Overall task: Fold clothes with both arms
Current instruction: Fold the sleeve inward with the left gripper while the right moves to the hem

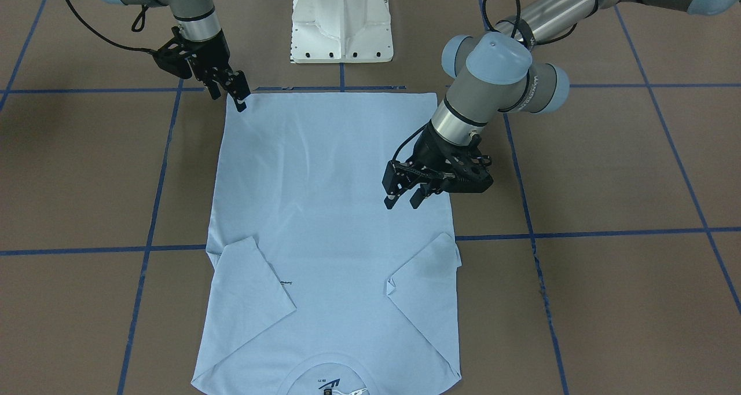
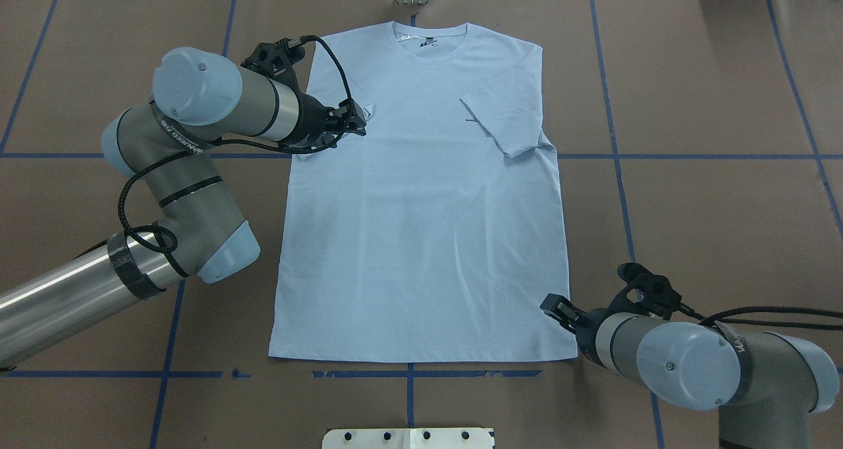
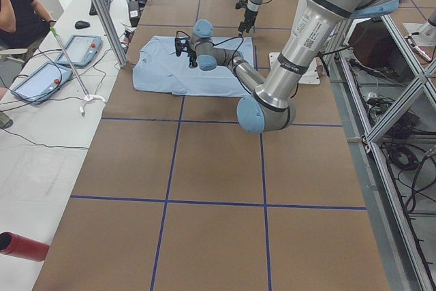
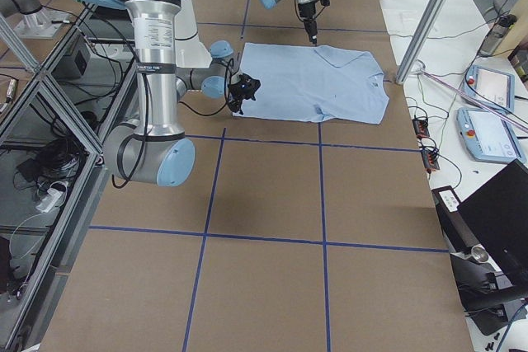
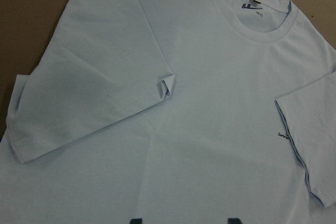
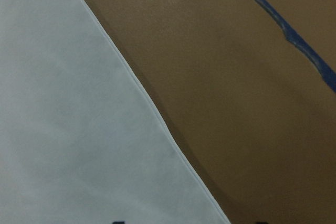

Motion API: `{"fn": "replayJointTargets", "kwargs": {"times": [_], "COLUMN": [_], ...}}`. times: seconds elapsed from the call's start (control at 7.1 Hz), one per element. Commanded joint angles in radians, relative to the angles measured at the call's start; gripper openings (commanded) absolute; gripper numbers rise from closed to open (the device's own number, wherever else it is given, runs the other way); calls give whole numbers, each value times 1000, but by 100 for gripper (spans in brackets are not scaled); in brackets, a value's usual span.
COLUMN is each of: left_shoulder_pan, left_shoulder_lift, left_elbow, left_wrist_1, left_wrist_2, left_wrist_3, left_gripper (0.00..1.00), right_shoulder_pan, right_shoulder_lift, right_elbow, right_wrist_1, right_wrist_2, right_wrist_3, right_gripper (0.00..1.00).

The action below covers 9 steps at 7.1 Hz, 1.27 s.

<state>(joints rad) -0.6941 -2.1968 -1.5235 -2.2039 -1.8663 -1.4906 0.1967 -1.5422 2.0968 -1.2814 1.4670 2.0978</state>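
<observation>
Collar (image 1: 329, 359) nearest in front-facing view, T-shirt (image 1: 324, 169) flat on table (image 1: 608, 169), hem toward base (image 1: 341, 21), both sleeves folded in. Long axis straight out from robot. Left gripper (image 1: 403, 201) raised over cloth just inside left edge, hem-side of folded sleeve (image 1: 428, 267), fingers well apart, nothing between. Right gripper (image 1: 233, 97) at right hem corner, parted, empty.

Overhead: left gripper (image 2: 352, 121) near that sleeve; right gripper (image 2: 552, 306) just beside hem corner, clearly the nearer arm there.

Left wrist: fingertips wide apart at frame bottom, sleeve fold ahead.

Right wrist: shirt edge and bare table below, no grasp.

Guess next: pinch each side, fold across long axis.
</observation>
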Motion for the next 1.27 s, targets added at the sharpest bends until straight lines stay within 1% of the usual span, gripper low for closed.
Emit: {"fn": "replayJointTargets", "kwargs": {"times": [0.0,0.28,0.42,0.7,0.99,1.13], "left_shoulder_pan": [5,5,5,21,22,25], "left_shoulder_lift": [-1,2,2,3,3,3], "left_elbow": [-14,-12,-12,-11,-11,-17], "left_wrist_1": [1,1,1,1,4,4], "left_wrist_2": [35,41,44,61,59,58], "left_wrist_3": [0,0,1,1,0,-3], "left_gripper": [63,63,63,63,63,63], "right_shoulder_pan": [-26,-48,-49,-69,-100,-99], "right_shoulder_lift": [-4,-4,-4,-9,-18,-21], "right_elbow": [-7,-24,-18,-18,-14,8], "right_wrist_1": [-12,-13,-15,-24,-30,-30], "right_wrist_2": [-5,4,6,6,6,7], "right_wrist_3": [66,67,68,68,68,67], "right_gripper": [78,77,62,1,0,0]}}
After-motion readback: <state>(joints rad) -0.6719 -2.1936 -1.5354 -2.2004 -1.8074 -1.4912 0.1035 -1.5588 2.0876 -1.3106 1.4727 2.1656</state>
